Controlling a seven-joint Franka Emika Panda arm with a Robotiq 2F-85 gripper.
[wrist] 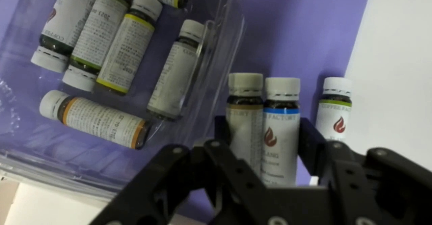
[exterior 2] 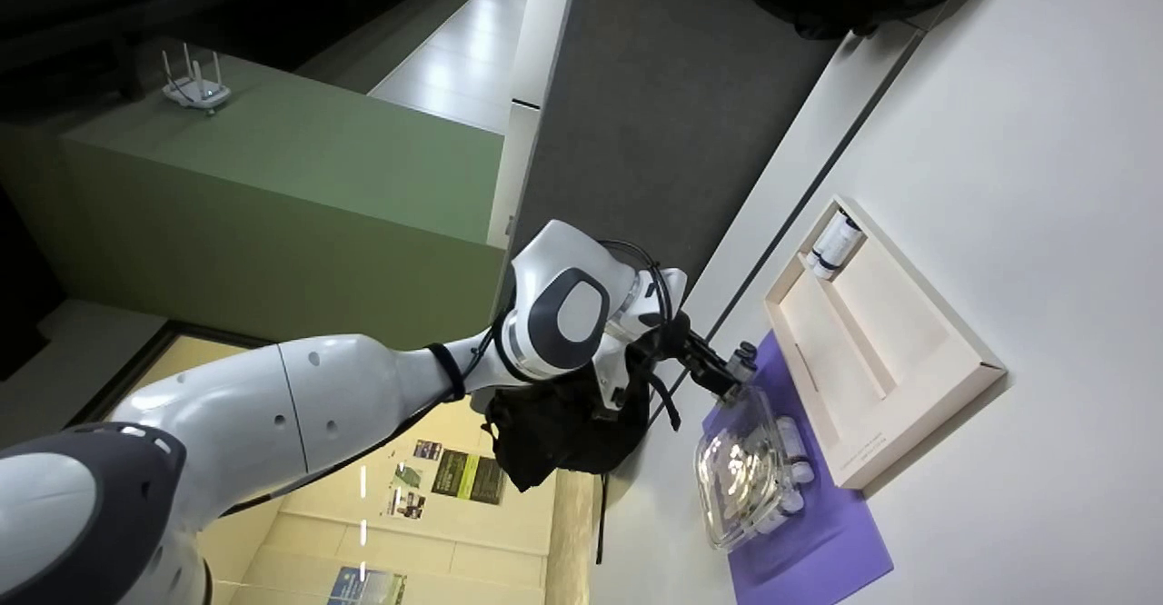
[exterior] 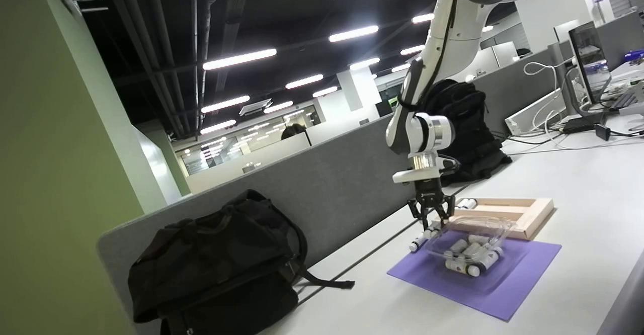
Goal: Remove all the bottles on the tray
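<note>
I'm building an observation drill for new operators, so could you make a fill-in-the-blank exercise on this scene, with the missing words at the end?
In the wrist view, ____ bottles are side by side between the jaws.
Of these, the one showing a flame logo bears a ____ band.
The lone bottle to their right in that view has a ____ cap.
The sheet seen through the clear plastic container is ____.

Missing words: two; blue; white; purple.

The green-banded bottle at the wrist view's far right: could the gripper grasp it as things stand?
Probably not yet: the gripper appears shut on two other bottles, filling the gap between its fingers, though the green-banded bottle lies nearby.
</note>
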